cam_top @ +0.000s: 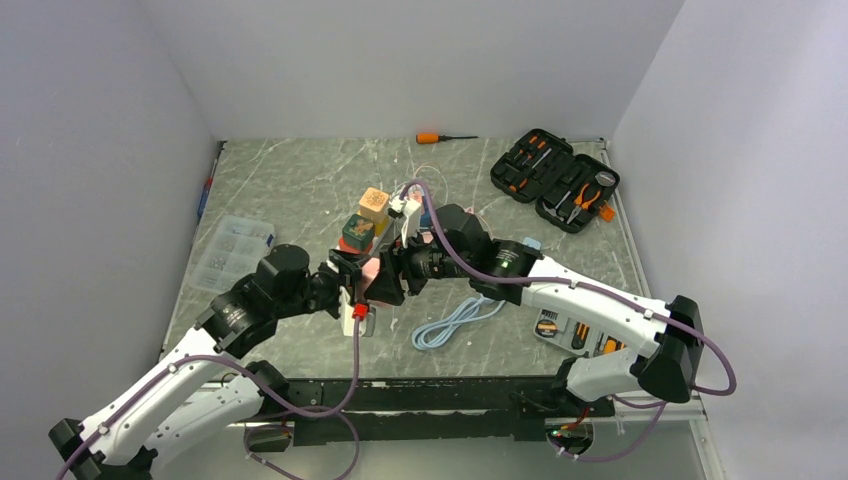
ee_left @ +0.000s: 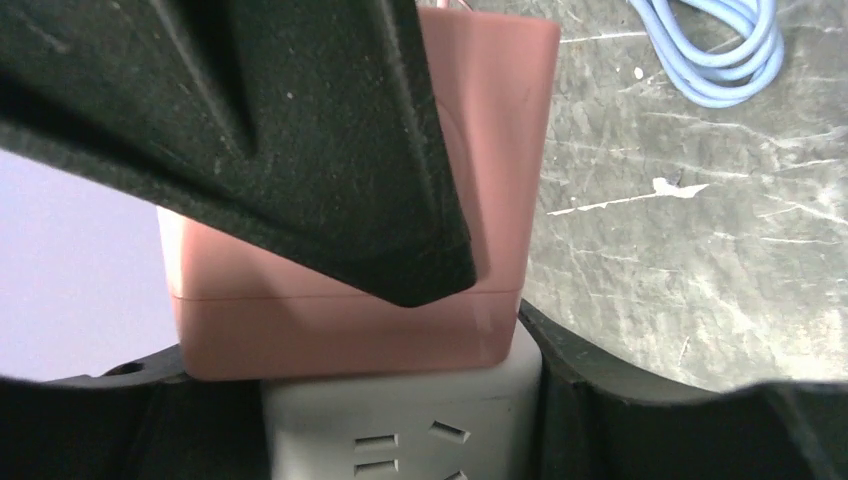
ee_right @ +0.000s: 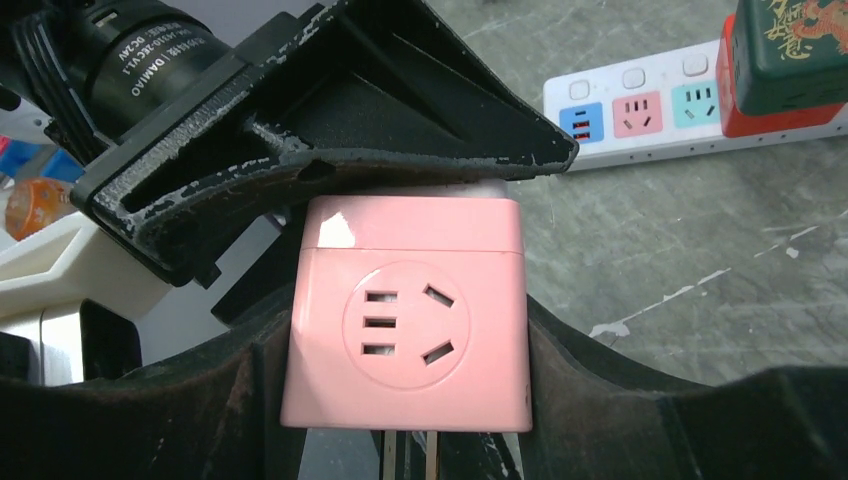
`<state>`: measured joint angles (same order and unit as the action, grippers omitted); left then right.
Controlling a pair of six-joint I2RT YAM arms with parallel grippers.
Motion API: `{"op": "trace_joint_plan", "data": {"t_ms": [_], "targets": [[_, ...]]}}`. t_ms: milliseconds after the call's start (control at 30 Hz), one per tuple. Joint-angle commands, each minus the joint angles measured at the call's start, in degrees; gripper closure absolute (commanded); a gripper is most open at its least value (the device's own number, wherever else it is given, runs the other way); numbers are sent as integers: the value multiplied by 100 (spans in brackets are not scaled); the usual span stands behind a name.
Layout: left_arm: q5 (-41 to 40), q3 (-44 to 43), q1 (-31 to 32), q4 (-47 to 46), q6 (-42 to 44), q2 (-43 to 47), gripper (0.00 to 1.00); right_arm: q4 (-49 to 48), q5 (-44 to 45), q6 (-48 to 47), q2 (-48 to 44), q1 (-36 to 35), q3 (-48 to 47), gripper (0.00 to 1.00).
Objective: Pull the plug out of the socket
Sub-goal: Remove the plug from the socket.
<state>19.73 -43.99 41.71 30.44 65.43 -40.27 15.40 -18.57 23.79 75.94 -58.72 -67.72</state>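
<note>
A pink cube adapter [ee_right: 405, 330] and a white cube adapter [ee_left: 400, 430] sit joined face to face above the table; I cannot tell which is the plug and which the socket. My right gripper [ee_right: 405, 400] is shut on the pink cube [cam_top: 368, 270], one finger on each side. Two metal prongs [ee_right: 430, 455] stick out of the pink cube's near edge. The white cube lies between the fingers of my left gripper [ee_left: 390, 410]. Its right finger [ee_left: 620, 400] rests against the cube, while the left side is in shadow. One right finger crosses over the pink cube [ee_left: 340, 330].
A white power strip [ee_right: 640, 110] carries green and red cubes [ee_right: 790, 50] just behind the grippers. A coiled light-blue cable [cam_top: 455, 322] lies to the right. An open tool case [cam_top: 555, 180], a screwdriver [cam_top: 445, 137] and a clear parts box [cam_top: 232, 250] ring the area.
</note>
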Motion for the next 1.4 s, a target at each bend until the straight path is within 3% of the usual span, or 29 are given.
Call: {"op": "trace_joint_plan", "data": {"t_ms": [0,200,300,367,733,1367], "targets": [[75,-276,38,-123,-96,37,44,-679,-149,76,-23,-22,-166,100],[-14,-279,33,29,100,116,73,-523,-95,38,-137,-28,143,100],[-174,-182,30,-63,93,137,93,-418,-130,38,-283,-24,368,100],[-286,-119,30,-118,158,142,99,-310,-177,31,-403,-29,481,100],[-789,143,30,193,938,-69,100,315,-196,57,-1285,-19,1009,100],[-1621,503,-158,350,1384,-522,100,1108,-82,-45,-1677,-25,1038,100]]}}
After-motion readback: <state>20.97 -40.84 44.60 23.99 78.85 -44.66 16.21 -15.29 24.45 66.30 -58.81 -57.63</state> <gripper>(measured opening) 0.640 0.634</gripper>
